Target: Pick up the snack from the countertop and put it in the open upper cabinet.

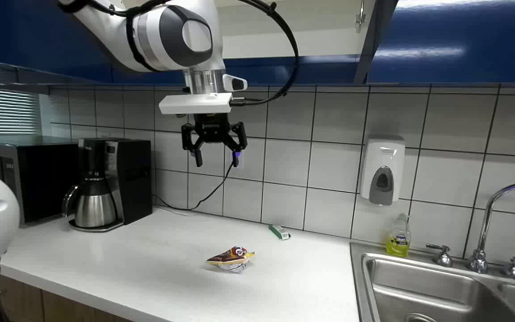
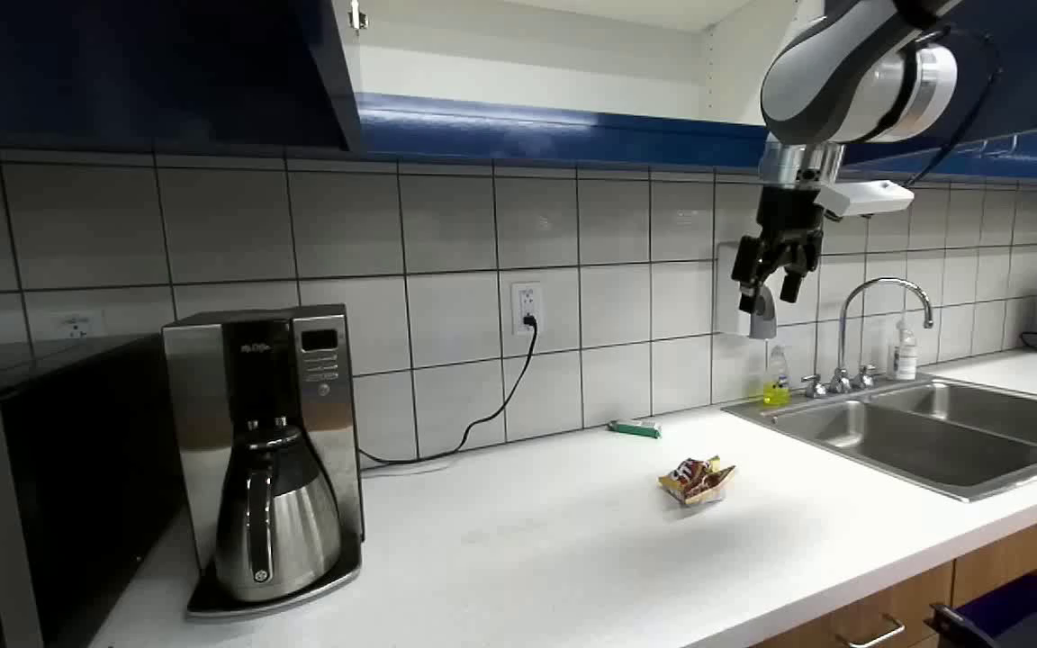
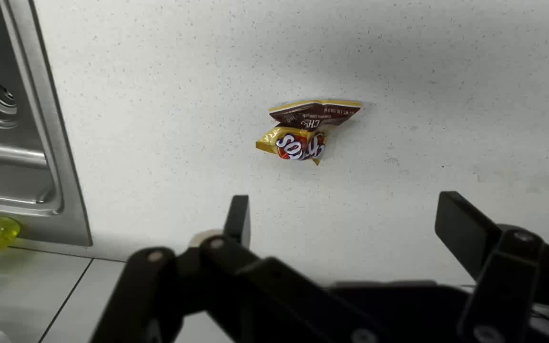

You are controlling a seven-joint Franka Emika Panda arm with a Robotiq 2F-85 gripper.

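The packet (image 3: 303, 136) lies crumpled on the worktop (image 1: 141, 268), well apart from the sink (image 1: 362, 286), with the green item (image 1: 280, 232) nearer the tiles (image 1: 286, 158). It should be light and soft, its shiny film rather slippery; whatever is inside may shift or crush under a hard squeeze. The best hold is probably the puffed middle, taken low enough to catch some bulk; the thin brown flap (image 3: 334, 112) alone could bend and slide out.

The arm (image 1: 186, 40) passes in front of the open cabinet (image 2: 527, 76) in both exterior views, its wrist pointing down. The end effector (image 1: 217, 160) hangs well above the worktop, fingers (image 3: 465, 233) spread wide with nothing between them. In the wrist view the packet shows past the fingertips, within their span but closer to the finger on the sink side, so a slight sideways correction may be wanted on the way down. The wide flap runs roughly along the closing line; a small wrist turn might help.
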